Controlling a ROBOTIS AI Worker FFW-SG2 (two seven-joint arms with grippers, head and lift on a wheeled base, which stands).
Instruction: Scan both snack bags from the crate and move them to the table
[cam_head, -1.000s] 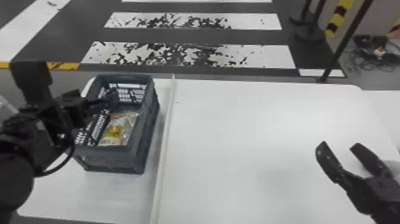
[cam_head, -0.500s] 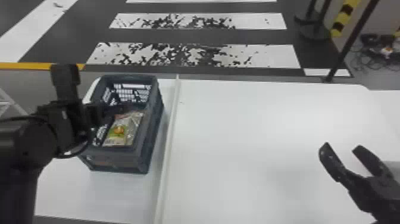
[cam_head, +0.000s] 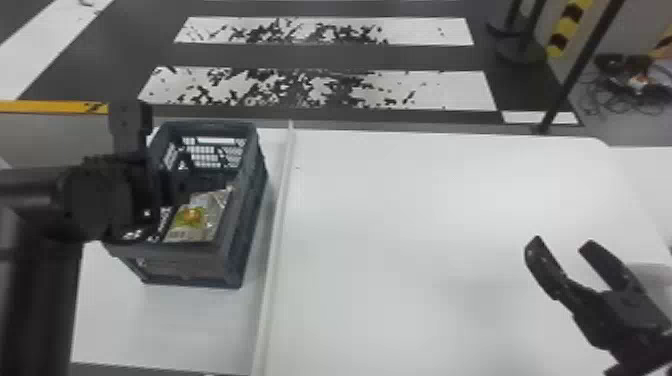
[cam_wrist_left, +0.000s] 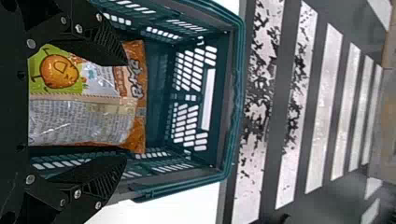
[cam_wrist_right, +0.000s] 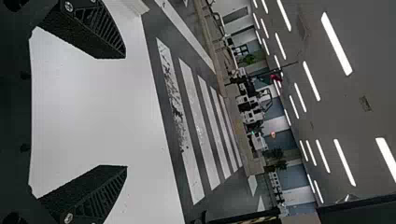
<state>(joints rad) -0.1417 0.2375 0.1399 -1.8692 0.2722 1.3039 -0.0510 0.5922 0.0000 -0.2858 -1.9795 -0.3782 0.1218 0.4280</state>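
In the head view my left gripper (cam_head: 172, 187) is over the crate (cam_head: 252, 200) at the table's left, partly hiding its left side. A snack bag (cam_head: 197, 217) with a yellow-green print lies inside the crate, toward its near end. In the left wrist view my left gripper (cam_wrist_left: 125, 111) is open, and the snack bag (cam_wrist_left: 88, 100), orange at one end, shows between and beyond its fingers; whether they touch it I cannot tell. A second bag cannot be made out. My right gripper (cam_head: 560, 242) is parked at the table's right; in the right wrist view the right gripper (cam_wrist_right: 126, 112) stands open and holds nothing.
A raised pale strip (cam_head: 280, 225) runs front to back on the white table (cam_head: 425, 225), just right of the crate. Past the table's far edge, a dark pole (cam_head: 575, 75) rises at the right, with cables (cam_head: 630, 90) on the floor.
My left arm has moved to the right, bringing its gripper farther over the crate. The head view has shifted slightly, and the right arm stays parked.
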